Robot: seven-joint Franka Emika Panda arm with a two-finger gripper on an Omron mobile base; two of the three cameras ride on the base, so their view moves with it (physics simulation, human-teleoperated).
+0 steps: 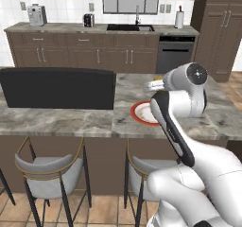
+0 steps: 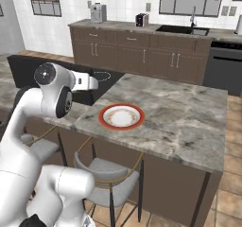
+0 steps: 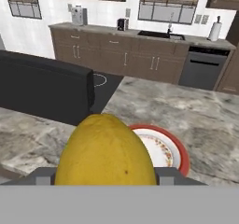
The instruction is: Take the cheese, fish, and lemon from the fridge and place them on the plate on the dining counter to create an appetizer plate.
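Observation:
My gripper [image 3: 106,175] is shut on the lemon [image 3: 107,148], a smooth yellow-orange ball that sits between the two grey fingers [image 3: 44,176] in the hand view. The plate [image 3: 179,153], white with a wide red rim, lies on the dining counter [image 3: 214,120] just beyond and right of the lemon. In the base views the plate [image 2: 121,116] is bare and the hand hovers above the counter to its near side. The arm partly covers the plate [image 1: 138,112] in the left base view. The cheese, the fish and the fridge are out of view.
A black rectangular panel stands upright at the left part of the dining counter [image 1: 71,119]. Grey stools [image 1: 49,171] stand at its near side. Across the floor runs the wall counter with a sink [image 1: 130,27] and a dishwasher [image 1: 175,53].

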